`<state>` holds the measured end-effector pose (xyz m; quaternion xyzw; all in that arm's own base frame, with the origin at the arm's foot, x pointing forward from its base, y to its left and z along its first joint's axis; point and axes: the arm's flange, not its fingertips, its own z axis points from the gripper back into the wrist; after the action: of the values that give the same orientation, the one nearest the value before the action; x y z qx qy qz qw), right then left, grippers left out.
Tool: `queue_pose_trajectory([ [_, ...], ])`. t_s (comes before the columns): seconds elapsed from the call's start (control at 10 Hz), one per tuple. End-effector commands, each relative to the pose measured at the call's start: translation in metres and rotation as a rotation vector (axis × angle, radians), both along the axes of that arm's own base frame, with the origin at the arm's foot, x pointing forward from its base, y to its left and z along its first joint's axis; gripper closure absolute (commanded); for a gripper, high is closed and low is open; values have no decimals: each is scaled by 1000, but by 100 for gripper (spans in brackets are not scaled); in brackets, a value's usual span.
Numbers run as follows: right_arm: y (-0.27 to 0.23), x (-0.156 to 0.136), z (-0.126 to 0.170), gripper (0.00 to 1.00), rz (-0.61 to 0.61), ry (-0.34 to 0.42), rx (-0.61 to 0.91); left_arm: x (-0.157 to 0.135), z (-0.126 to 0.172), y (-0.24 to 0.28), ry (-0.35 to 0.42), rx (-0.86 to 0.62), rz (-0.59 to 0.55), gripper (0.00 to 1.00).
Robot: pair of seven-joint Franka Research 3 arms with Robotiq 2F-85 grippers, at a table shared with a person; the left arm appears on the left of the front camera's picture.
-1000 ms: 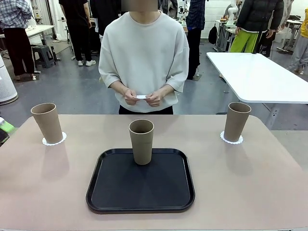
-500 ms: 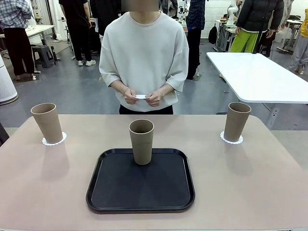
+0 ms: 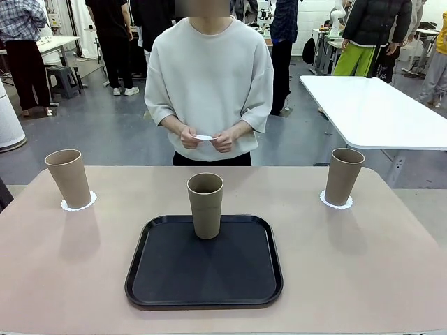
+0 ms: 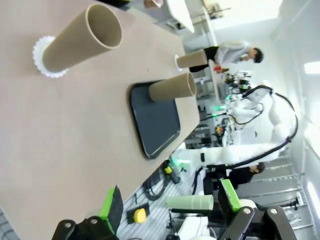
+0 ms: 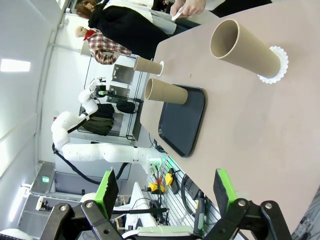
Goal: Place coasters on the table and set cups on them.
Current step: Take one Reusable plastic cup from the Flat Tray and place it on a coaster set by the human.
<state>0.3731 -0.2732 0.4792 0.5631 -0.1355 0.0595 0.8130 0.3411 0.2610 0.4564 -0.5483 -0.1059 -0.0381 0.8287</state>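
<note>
2 cups (image 3: pixel 68 178) upright on coasters (image 3: pixel 79 205), 1 on tray (image 3: pixel 202 276)

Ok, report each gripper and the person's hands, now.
Left gripper: open, empty.
Right gripper: open, empty.
Person's hands: holding a white coaster between them.

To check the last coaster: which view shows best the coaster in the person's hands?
The front view: the coaster is held between the person's hands, unobstructed. The right wrist view catches a white sliver of it at the top edge; the left wrist view crops the hands, so I cannot tell.
</note>
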Motion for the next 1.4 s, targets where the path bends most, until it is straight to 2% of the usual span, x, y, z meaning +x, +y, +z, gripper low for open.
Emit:
queue_pose_trajectory([
  [0.0,0,0,1,0,-2,10,4,9,-5,14,14,-47,-14,0],
  [0.2,0,0,1,0,-2,10,4,4,-6,8,3,-18,-54,0],
  [0.3,0,0,1,0,-2,10,4,4,-12,8,36,-31,-14,0],
  [1.3,0,0,1,0,-2,10,4,4,-12,8,36,-31,-14,0],
])
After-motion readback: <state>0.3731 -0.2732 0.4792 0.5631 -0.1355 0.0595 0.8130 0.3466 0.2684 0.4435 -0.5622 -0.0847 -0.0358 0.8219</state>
